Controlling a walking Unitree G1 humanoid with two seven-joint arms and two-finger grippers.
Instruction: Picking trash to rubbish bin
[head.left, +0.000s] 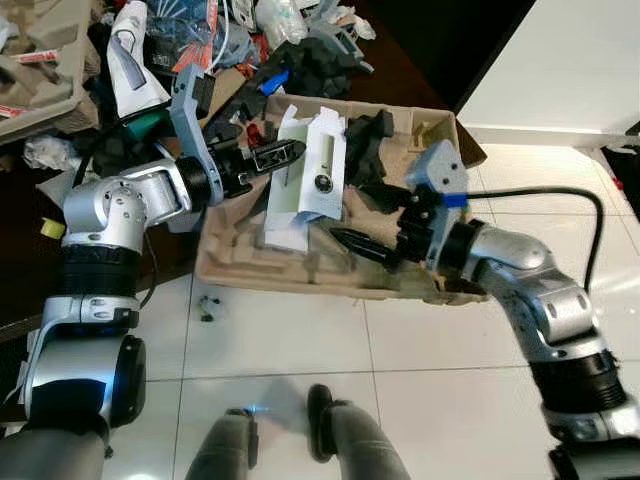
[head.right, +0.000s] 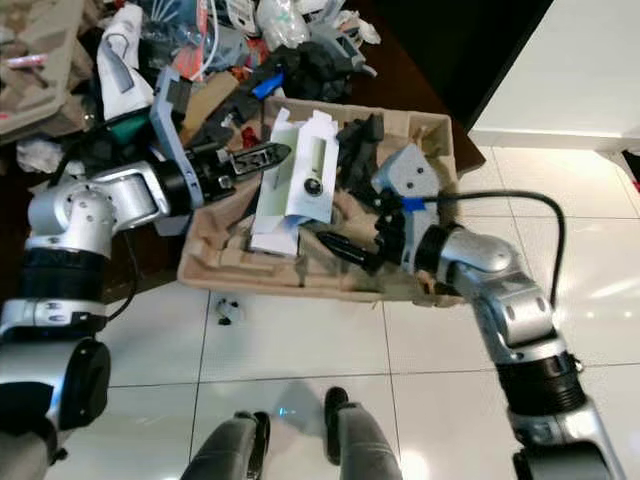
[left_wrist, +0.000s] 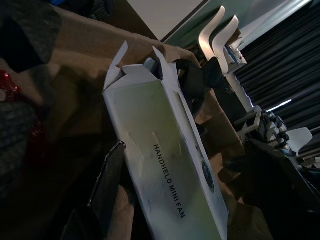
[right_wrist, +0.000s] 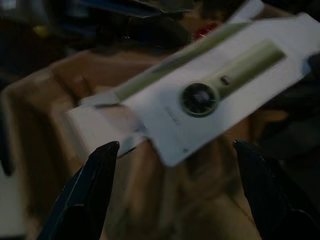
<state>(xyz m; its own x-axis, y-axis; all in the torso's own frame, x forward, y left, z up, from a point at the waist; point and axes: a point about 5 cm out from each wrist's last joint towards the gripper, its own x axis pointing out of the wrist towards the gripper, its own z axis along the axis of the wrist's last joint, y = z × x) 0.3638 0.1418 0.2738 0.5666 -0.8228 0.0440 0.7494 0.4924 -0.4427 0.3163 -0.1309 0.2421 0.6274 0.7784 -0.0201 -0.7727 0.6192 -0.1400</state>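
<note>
A dark brown table carries a wide, shallow tray of moulded brown paper pulp (head.left: 250, 270), its matte surface pressed into ribs and hollows, with a heap of mixed trash (head.left: 200, 40) piled beyond it. Lying in the tray is a long, flat white cardboard box (head.left: 305, 180) printed "HANDHELD MINI FAN", with a pale green panel and a round dark fan picture on its face; its long axis runs from the tray's near edge toward the far edge, the torn-open flaps at the far end, and it leans tilted on black foam pieces (head.left: 370, 140). The left gripper (head.left: 285, 155) reaches in from the box's left side, its fingers at the box's long edge; I cannot tell whether they grip it. The right gripper (right_wrist: 175, 190) hovers just beside the box's near right side, its long black fingers (right_wrist: 85, 195) spread wide and holding nothing.
</note>
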